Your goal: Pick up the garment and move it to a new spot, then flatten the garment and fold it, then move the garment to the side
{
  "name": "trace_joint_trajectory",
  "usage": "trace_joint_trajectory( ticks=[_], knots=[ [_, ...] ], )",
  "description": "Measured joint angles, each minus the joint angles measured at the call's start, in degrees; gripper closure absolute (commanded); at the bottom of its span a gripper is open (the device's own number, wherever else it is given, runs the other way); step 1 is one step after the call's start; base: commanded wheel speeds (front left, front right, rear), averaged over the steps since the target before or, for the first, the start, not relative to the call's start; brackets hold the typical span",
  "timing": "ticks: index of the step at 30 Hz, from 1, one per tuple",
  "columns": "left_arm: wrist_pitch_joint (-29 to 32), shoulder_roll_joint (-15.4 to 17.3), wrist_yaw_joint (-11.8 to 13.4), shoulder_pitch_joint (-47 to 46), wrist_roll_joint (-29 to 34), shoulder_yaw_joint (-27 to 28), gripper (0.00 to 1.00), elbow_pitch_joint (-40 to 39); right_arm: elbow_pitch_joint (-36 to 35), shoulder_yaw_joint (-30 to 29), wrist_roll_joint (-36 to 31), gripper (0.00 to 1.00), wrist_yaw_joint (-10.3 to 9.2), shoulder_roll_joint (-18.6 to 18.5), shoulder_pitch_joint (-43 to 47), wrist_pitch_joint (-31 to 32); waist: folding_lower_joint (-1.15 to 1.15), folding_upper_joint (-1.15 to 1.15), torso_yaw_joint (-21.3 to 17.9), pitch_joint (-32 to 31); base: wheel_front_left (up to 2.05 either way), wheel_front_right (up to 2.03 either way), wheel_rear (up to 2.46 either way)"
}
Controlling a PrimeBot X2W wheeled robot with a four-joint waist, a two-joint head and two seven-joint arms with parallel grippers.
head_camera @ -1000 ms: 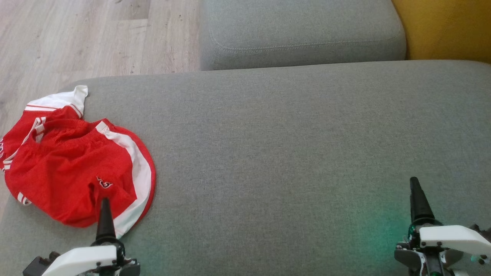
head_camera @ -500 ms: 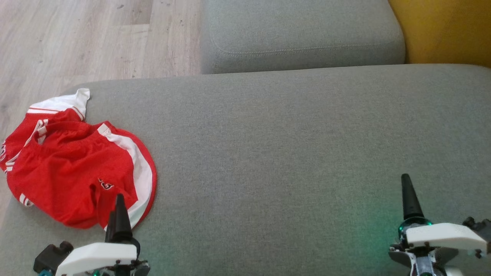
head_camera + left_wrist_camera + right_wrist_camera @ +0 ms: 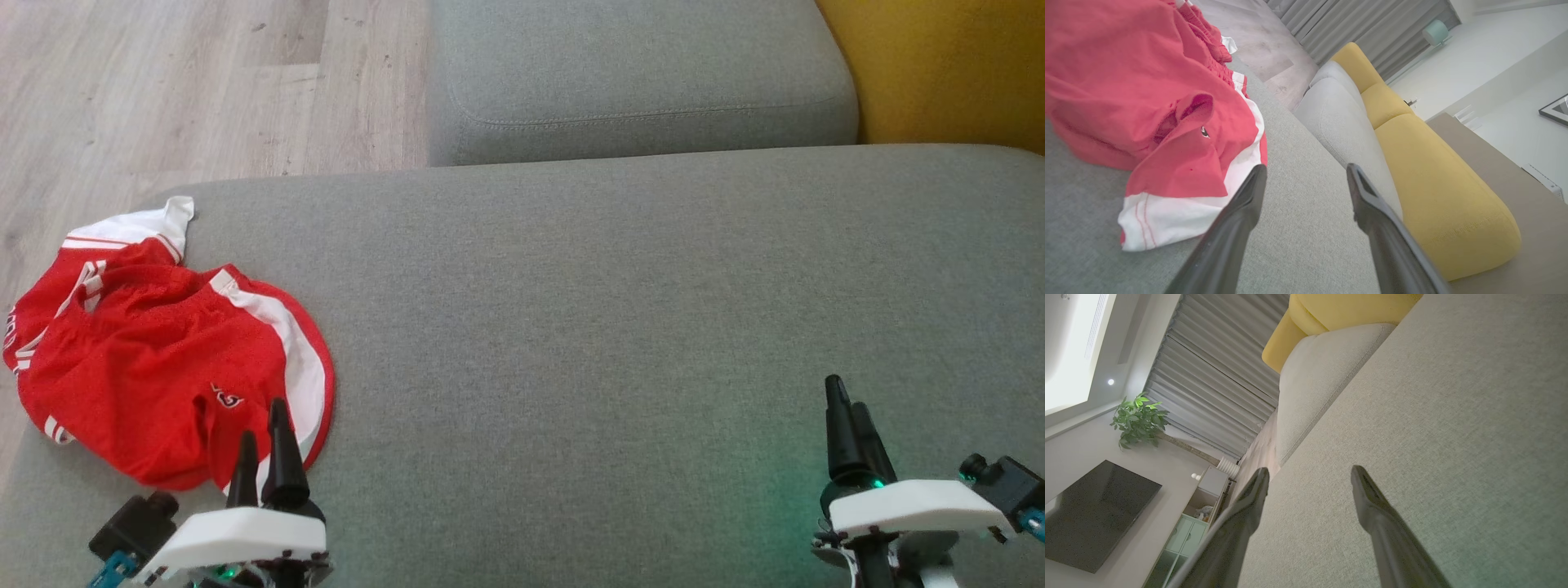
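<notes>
The red and white garment (image 3: 163,359) still lies bunched up at the left end of the grey sofa seat (image 3: 612,327); the left gripper (image 3: 263,420) has turned and slid right, open, just beside its white edge; the right gripper (image 3: 845,394) has slid left, open and empty.

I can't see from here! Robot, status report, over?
Left gripper open, right gripper open, both empty. Red shorts crumpled on sofa, not gripped. Nothing blocking.
</notes>
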Motion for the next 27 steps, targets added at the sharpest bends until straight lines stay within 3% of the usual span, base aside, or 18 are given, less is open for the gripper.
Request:
trace_joint_trajectory(
  ticks=[27],
  knots=[
    [-4.64,0.33,0.71,1.75,21.62,-5.86,0.0,-2.18,-0.11,2.16,-20.84,0.0,0.0,-0.03,1.49,-4.57,-0.01,0.0,0.26,-2.61,0.0,0.0,0.0]
  ],
)
